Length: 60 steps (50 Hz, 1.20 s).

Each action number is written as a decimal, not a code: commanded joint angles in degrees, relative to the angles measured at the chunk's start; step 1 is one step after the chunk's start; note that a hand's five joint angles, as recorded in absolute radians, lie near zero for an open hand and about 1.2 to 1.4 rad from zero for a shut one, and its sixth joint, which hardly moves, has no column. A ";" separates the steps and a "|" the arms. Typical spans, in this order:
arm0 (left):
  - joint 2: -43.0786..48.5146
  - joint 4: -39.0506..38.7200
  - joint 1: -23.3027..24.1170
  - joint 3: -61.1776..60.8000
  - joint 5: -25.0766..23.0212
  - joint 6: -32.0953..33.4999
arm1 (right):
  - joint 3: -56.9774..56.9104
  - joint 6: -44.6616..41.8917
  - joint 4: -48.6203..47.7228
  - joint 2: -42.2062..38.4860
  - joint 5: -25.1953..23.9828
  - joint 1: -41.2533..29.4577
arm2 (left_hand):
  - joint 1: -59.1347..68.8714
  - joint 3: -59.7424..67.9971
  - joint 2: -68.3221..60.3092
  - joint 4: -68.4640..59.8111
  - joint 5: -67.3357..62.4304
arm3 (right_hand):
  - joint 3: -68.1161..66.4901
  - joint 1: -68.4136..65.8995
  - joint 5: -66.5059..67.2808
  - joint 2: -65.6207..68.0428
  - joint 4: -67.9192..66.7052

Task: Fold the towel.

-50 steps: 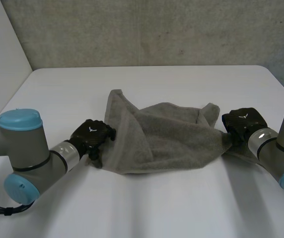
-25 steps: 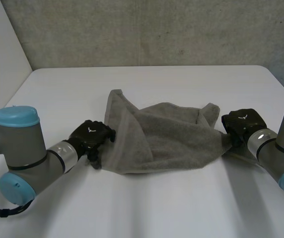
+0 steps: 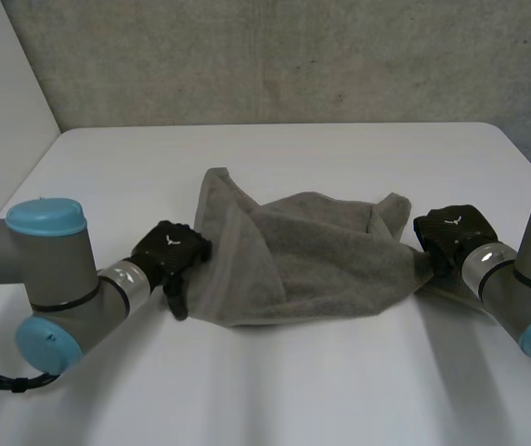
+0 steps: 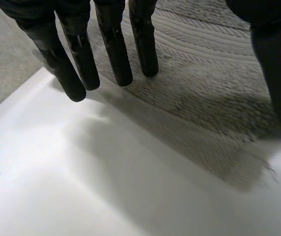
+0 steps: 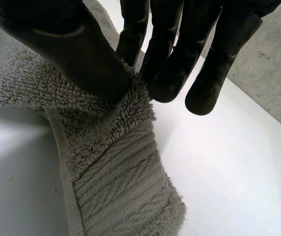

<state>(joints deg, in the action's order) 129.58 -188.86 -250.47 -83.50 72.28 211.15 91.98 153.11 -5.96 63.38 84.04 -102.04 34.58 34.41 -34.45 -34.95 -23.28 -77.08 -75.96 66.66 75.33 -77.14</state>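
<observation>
With its elbow shifted inward, the left hand lies straight-fingered, gripping nothing, at the left edge of the towel, while the right hand pinches its right corner.

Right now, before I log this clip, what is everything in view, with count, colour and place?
towel: one, grey, crumpled and partly folded over itself at the middle of the table, between the two hands
table: one, white, under the towel and both arms
wall: one, grey and rough, behind the table's far edge
arms: two, grey with light-blue caps, left arm at the near left, right arm at the near right
left hand: one, black, at the towel's left edge, fingers straight over the cloth
right hand: one, black, at the towel's right corner, thumb and fingers pinching the cloth
</observation>
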 commanded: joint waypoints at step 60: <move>-18.40 7.80 -4.41 -2.72 -15.50 -13.92 | -5.67 -5.01 22.30 11.33 -6.88 1.05 | 45.42 45.59 -45.55 -45.05 -46.72 | -2.92 -4.04 3.34 4.67 -2.86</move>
<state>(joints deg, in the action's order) 118.21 -183.31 -254.10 -86.09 56.79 199.45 88.46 149.04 10.11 67.40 79.50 -101.65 76.99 78.71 -77.52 -77.56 -68.02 -77.09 -75.96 66.66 75.31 -77.14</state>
